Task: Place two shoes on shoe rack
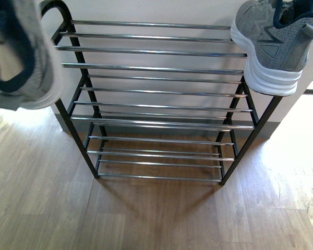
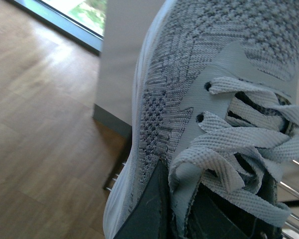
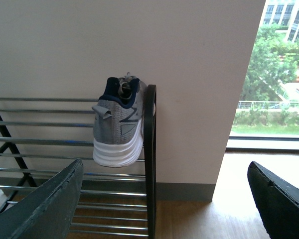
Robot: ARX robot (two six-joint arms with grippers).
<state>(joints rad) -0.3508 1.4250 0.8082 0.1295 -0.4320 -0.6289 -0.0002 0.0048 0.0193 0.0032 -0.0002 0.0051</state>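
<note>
Chrome-rod rack, black frame: top tier holds one shoe at its right end, heel overhanging the front. Grey knit, white sole, navy collar. Second shoe aloft by the rack's left end, clamped at the laces in left end effector. Right end effector spread apart.

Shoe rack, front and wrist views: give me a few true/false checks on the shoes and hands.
1. The placed shoe sits on the top shelf of the shoe rack, at its right end. True.
2. The right hand is shut on a shoe. False: it is open and holds nothing.
3. The left hand grips the held shoe. True.
4. Both shoes rest on the rack. False: only one does; the other is in the left hand.
5. The placed shoe's heel faces the robot. True.
</note>
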